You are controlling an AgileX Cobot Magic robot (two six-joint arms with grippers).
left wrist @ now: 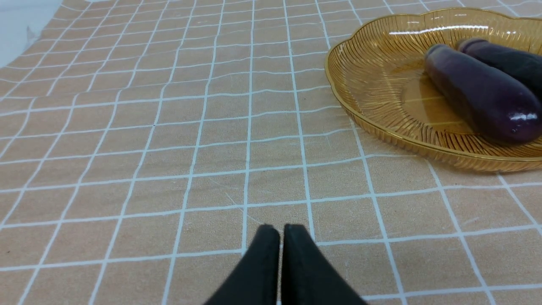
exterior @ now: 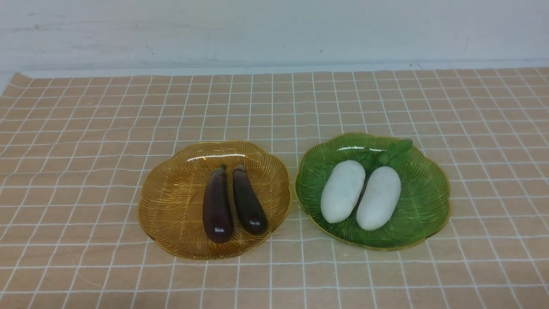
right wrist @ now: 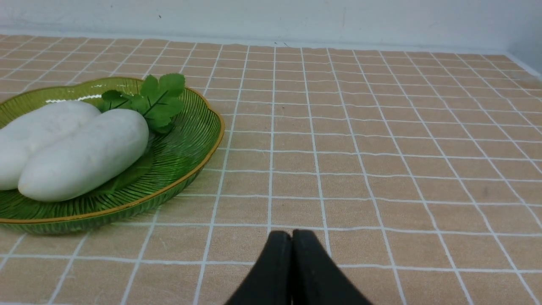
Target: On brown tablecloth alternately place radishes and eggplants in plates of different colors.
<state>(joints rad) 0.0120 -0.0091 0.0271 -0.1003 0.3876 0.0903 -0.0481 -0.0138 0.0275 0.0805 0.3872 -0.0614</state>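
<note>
Two dark purple eggplants (exterior: 217, 205) (exterior: 248, 200) lie side by side in the amber-yellow plate (exterior: 171, 201), also in the left wrist view (left wrist: 478, 93). Two white radishes (exterior: 342, 191) (exterior: 379, 198) with green leaves lie side by side in the green plate (exterior: 424, 201), also in the right wrist view (right wrist: 84, 154). Both plates sit on the brown tablecloth (exterior: 85, 128). My left gripper (left wrist: 281, 231) is shut and empty above bare cloth, apart from the amber plate (left wrist: 372, 84). My right gripper (right wrist: 291, 236) is shut and empty above bare cloth, apart from the green plate (right wrist: 190, 140). Neither gripper shows in the front view.
A white wall (exterior: 274, 30) rises behind the cloth's far edge. The cloth's left edge and a white surface (left wrist: 17, 25) show in the left wrist view. The cloth is slightly wrinkled.
</note>
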